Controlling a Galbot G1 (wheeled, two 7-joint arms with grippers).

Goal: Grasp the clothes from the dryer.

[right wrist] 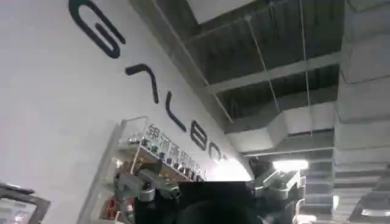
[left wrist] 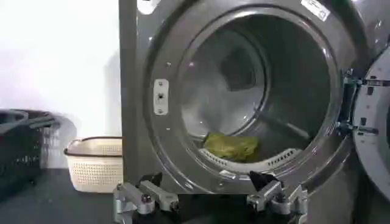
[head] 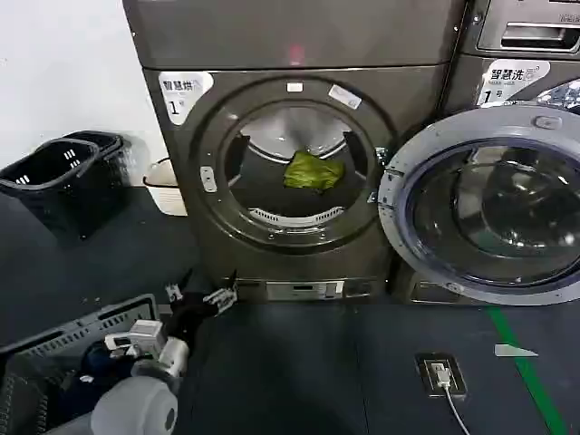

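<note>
The dryer (head: pixel 294 163) fills the upper middle of the head view, a dark grey-bronze front loader with a white "1" label (head: pixel 184 93) at its upper left corner and a small red light (head: pixel 295 50) on the panel above the porthole. Its door (head: pixel 485 204) stands swung wide open at the right of the frame, covering the lower front of the neighbouring machine (head: pixel 521 54). Inside the metal drum, a crumpled yellow-green cloth (head: pixel 313 171) lies on the drum floor, near the middle of the round opening.

The left pincer (head: pixel 201 297) sits in the lower left of the head view, low in front of the dryer's base, its fingers spread apart and pinching nothing. In the left wrist view the same spread fingers (left wrist: pixel 141 198) show along the bottom edge, with the cloth (left wrist: pixel 231 147) well beyond them inside the drum.

The right pincer (right wrist: pixel 210 185) shows in the right wrist view, pointing up toward a ceiling and a lettered wall, its fingers spread and empty.

A black basket (head: pixel 54 177) stands at the left edge of the head view, a white basket (head: pixel 168 186) just beside the dryer's left side, and a grey crate (head: pixel 63 349) in the lower left corner.
</note>
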